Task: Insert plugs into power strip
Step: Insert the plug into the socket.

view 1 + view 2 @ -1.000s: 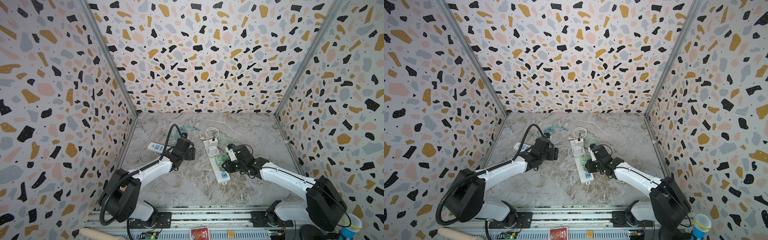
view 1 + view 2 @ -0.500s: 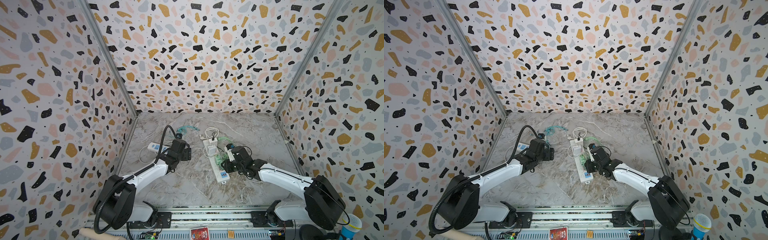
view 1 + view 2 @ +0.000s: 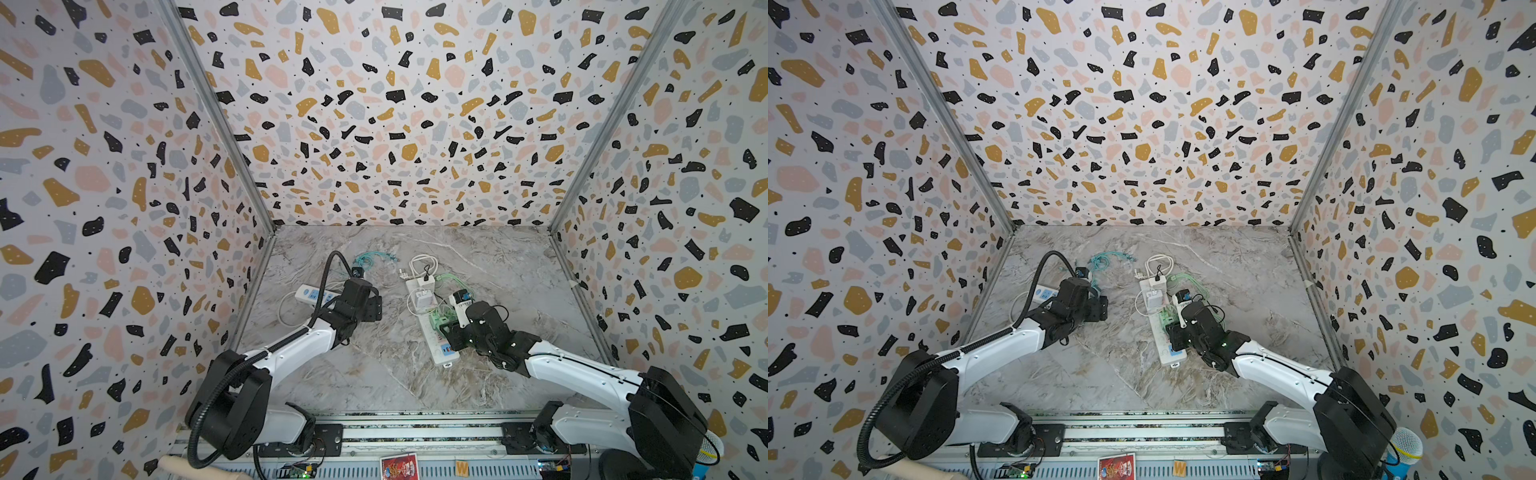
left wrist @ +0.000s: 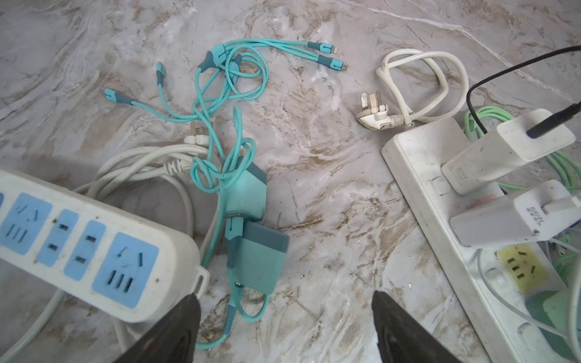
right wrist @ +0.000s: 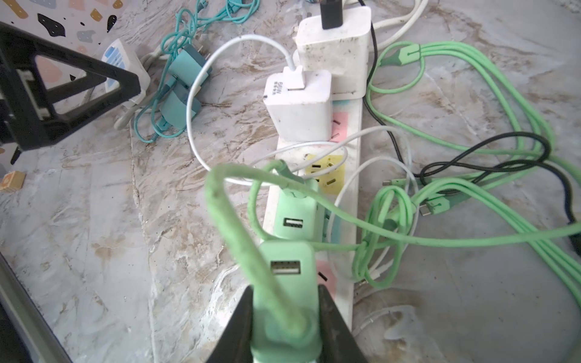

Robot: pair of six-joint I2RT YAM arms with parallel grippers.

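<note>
While the mint-green plug [image 5: 284,261] was found clamped in the closed jaws of the right gripper [image 5: 286,301], it was held at the near half of the white power strip [image 5: 352,151], whose long axis ran near-to-far. An empty pink socket [image 5: 327,276] lay just beside it and a second mint plug [image 5: 294,217] was seated on its far side. Room was judged tight among looped green cables [image 5: 471,195]. The left gripper [image 4: 283,298] was recorded wide open and empty, with two teal plugs [image 4: 261,261] lying loose just ahead of it, beside the blue-faced strip [image 4: 94,251] at left.
</note>
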